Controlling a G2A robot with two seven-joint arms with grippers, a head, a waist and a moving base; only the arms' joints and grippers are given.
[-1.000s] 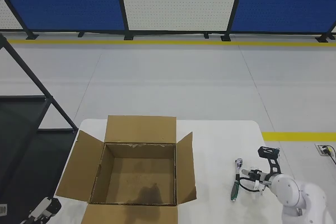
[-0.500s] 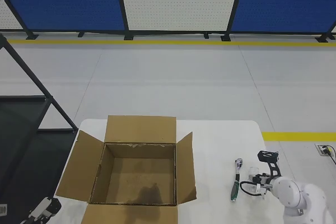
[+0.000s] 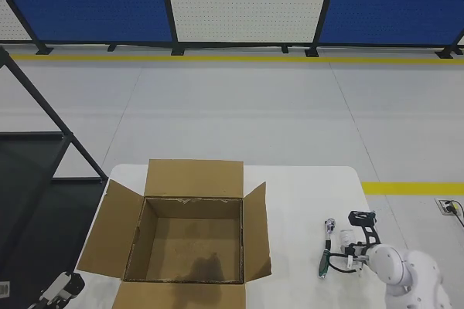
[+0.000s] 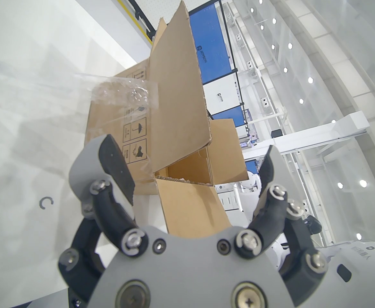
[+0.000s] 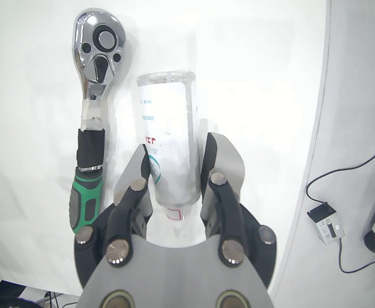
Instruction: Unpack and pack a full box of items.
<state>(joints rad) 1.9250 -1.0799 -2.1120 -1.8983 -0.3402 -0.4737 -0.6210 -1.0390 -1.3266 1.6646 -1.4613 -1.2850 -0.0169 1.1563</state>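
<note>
An open cardboard box (image 3: pixel 193 179) stands on the white table (image 3: pixel 301 201) with its flaps spread and nothing visible inside. To its right lies a ratchet wrench (image 3: pixel 325 249) with a green and black handle. In the right wrist view a clear bottle (image 5: pixel 168 129) with a white label lies beside the wrench (image 5: pixel 91 97). My right gripper (image 5: pixel 178 145) is closing on the bottle's lower half, low over the table. My left gripper (image 4: pixel 190 149) hangs open and holds nothing at the table's near left corner (image 3: pixel 62 286), facing the box (image 4: pixel 174 104).
A black metal rack (image 3: pixel 31 154) stands left of the table. The table's right edge (image 5: pixel 319 97) runs close to the bottle, with a cable and a small adapter (image 5: pixel 325 222) on the floor beyond. Loose clear tape (image 4: pixel 123 94) hangs off the box's side.
My right arm has shifted slightly toward the wrench and the box, staying low at the table. The left arm, the box and the wrench have not moved.
</note>
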